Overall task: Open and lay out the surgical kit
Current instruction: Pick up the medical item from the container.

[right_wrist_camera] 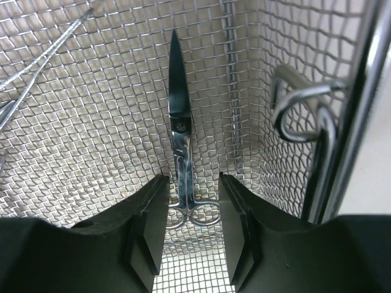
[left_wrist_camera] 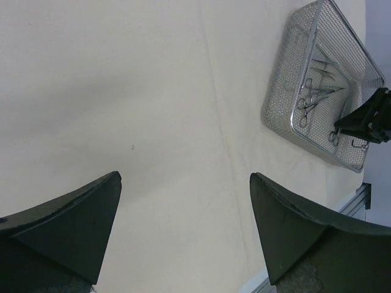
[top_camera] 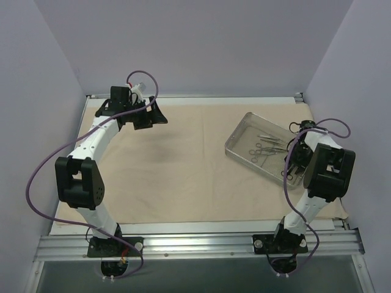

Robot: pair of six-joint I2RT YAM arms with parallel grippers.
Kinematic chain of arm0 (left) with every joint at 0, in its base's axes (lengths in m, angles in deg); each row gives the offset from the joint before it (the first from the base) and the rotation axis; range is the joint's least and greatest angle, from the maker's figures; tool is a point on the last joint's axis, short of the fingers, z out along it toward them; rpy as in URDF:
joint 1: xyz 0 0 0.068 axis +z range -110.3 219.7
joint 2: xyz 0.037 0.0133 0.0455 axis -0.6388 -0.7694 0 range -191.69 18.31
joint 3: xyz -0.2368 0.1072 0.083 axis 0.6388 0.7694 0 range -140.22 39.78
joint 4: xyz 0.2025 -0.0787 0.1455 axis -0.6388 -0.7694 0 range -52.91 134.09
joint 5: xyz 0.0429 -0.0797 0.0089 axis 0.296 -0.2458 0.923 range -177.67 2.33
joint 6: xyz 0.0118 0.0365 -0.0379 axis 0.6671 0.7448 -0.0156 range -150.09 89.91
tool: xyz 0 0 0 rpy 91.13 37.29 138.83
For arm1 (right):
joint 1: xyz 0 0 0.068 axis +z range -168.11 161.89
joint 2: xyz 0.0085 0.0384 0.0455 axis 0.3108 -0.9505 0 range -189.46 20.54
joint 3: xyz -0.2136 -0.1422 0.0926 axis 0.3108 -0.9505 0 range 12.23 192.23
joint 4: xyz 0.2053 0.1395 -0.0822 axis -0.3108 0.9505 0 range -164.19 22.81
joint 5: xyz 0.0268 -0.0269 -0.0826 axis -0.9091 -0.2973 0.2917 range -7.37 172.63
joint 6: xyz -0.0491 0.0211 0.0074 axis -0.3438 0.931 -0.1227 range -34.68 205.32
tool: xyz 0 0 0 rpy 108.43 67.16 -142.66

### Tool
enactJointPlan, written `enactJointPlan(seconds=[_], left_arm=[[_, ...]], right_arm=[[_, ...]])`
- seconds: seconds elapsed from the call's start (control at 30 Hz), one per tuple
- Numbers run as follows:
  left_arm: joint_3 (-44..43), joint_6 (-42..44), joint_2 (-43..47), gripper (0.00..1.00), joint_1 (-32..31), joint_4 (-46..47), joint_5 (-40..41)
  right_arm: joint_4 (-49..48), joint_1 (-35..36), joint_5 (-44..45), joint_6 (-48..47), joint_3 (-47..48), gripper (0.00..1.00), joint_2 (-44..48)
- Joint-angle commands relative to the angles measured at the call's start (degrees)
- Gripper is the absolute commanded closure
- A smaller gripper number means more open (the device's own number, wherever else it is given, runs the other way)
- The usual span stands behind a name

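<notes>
The beige cloth wrap (top_camera: 183,165) (left_wrist_camera: 122,91) lies spread flat over the table. On its right side stands the kit's tray (top_camera: 235,137) (left_wrist_camera: 278,91), a wire-mesh basket holding several slim metal instruments (top_camera: 259,149) (left_wrist_camera: 311,91). My right gripper (top_camera: 292,163) (right_wrist_camera: 193,178) reaches down into the tray's near right end. Its jaws stand partly apart on either side of the finger rings of a pair of scissors (right_wrist_camera: 181,122), which lies flat on the mesh. My left gripper (top_camera: 149,116) (left_wrist_camera: 185,177) hangs wide open and empty over the cloth's far left.
Tweezers (right_wrist_camera: 49,49) lie on the mesh to the left of the scissors. A wire handle loop (right_wrist_camera: 299,110) and the tray wall stand close on the right. Grey walls enclose the table on three sides. An aluminium rail (top_camera: 201,241) runs along the near edge.
</notes>
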Motion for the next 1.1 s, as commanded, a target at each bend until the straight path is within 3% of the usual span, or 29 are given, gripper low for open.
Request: enactJointPlan(seconds=[0.0, 0.13, 0.23, 0.37, 0.7, 0.93, 1.07], left_arm=[[-3.4, 2.0, 1.5, 0.05, 0.3, -1.4, -2.4], [-3.8, 2.3, 1.3, 0.0, 0.9, -1.4, -4.4], [-4.3, 2.5, 0.9, 0.16, 0.9, -1.6, -5.4], [-4.4, 2.4, 0.6, 0.22, 0.9, -2.5, -6.5], [-2.2, 2.3, 3.6, 0.2, 0.8, -5.7, -5.5], [-4.4, 1.4, 3.6, 0.12, -0.1, -7.3, -4.4], [-4.0, 0.5, 3.5, 0.12, -0.6, -4.6, -9.0]], right_arm=[[-2.1, -0.9, 1.1, -1.8, -1.2, 0.64, -2.6], [-4.5, -1.1, -1.4, -2.5, -4.1, 0.72, -3.4], [-5.6, -1.0, -3.6, -3.4, -5.4, 0.84, -4.4], [-6.0, -1.2, -4.2, -4.5, -5.9, 1.0, -4.0], [-0.1, -0.4, -3.3, -5.2, 5.1, 1.0, 5.9], [-3.1, 1.2, -9.8, -3.5, 4.7, 1.0, 7.7], [-7.3, 4.5, -17.7, -3.7, 5.5, 1.0, 8.4]])
